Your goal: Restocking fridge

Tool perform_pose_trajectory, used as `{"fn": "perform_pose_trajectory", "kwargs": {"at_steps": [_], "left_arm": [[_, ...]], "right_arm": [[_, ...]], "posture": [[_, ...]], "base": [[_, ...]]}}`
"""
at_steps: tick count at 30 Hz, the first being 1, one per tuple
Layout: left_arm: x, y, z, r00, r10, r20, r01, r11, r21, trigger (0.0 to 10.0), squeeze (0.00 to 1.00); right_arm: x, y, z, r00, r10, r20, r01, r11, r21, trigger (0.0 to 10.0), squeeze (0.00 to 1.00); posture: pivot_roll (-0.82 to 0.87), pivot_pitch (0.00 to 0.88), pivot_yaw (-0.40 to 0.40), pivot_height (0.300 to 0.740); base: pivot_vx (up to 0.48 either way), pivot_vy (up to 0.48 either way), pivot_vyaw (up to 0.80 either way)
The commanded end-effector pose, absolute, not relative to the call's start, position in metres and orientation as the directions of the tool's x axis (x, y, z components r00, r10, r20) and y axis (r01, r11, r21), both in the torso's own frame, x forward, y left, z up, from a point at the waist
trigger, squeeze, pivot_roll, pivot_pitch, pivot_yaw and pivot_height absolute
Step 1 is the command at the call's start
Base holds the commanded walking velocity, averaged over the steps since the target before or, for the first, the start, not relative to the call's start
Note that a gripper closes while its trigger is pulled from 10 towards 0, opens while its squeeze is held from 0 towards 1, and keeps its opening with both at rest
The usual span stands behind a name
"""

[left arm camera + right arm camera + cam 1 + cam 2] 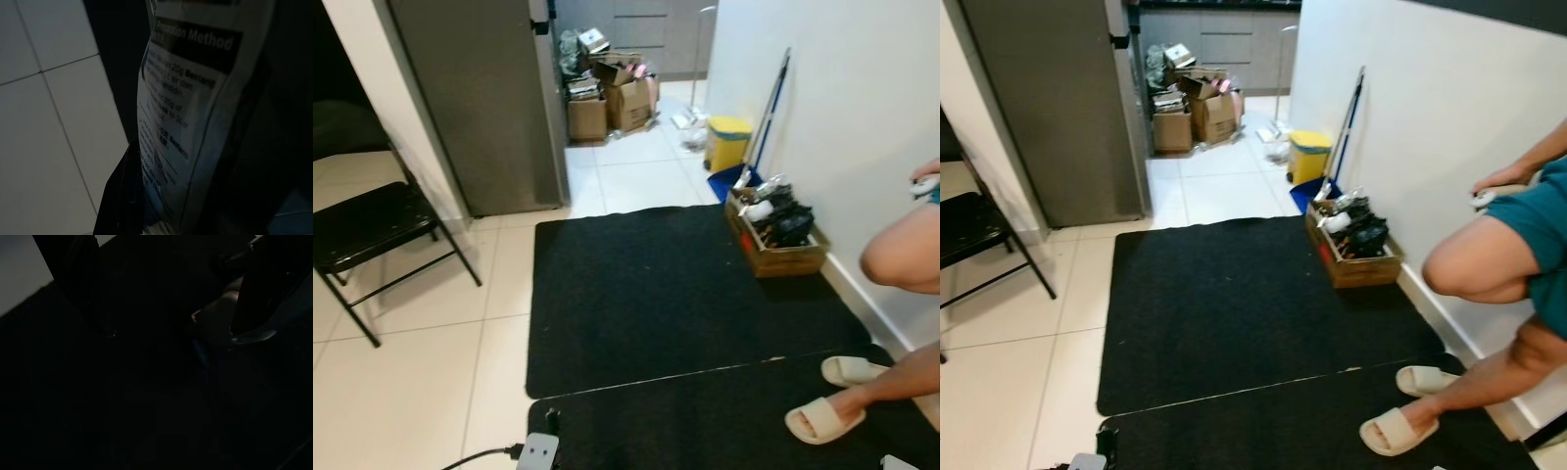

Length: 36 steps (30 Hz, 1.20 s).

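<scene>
My left pincer (146, 196) is closed on a printed packet (190, 107); one black finger (124, 196) presses its lower edge, with white floor tiles (44, 122) below. My right pincer sits in deep shade, and I cannot tell whether it is wide or narrow. Ahead stands the grey fridge (475, 98), door closed, past two black mats (656, 294). A black folding chair (367, 230) stands to my left. Cardboard boxes (607, 103) pile up beyond the fridge. By the right wall are a wooden crate (775, 235), a yellow bin (727, 140) and a mop (769, 113). A person's legs in pale slippers (824, 418) rest on the nearer mat.
</scene>
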<state>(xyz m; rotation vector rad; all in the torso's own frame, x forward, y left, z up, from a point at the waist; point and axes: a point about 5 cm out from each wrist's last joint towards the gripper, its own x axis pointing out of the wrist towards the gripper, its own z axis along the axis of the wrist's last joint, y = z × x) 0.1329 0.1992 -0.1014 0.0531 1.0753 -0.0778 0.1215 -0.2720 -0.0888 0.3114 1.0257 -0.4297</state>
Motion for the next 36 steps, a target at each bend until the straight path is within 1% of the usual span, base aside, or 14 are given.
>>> {"fn": "perform_pose_trajectory", "kwargs": {"at_steps": [1,3,8,36], "left_arm": [[0.1368,0.197,-0.1004,0.478,-0.057,-0.876,0.096,0.995,-0.012,10.0,0.0],[0.1368,0.1956,-0.1005,0.476,-0.065,-0.877,0.104,0.994,-0.017,10.0,0.0],[0.1367,0.1937,-0.1007,0.476,-0.076,-0.876,0.107,0.994,-0.028,10.0,0.0],[0.1313,0.1949,-0.1022,0.463,-0.086,-0.882,0.123,0.992,-0.032,10.0,0.0]], "right_arm": [[0.1228,-0.273,-0.0879,0.456,-0.205,-0.866,0.486,0.872,0.05,10.0,0.0],[0.1225,-0.273,-0.088,0.456,-0.205,-0.866,0.486,0.872,0.05,10.0,0.0],[0.1219,-0.2725,-0.0883,0.455,-0.204,-0.867,0.485,0.873,0.049,10.0,0.0],[0.1238,-0.2698,-0.0886,0.46,-0.203,-0.864,0.481,0.875,0.05,10.0,0.0]], "posture": [[-0.01,0.0,-0.016,0.74],[-0.01,0.0,-0.016,0.74],[-0.01,0.0,-0.016,0.74],[0.0,0.0,-0.019,0.74]], "base": [[0.0,0.0,0.0],[0.0,0.0,0.0],[0.299,0.0,0.0],[0.347,0.0,0.0]]}}
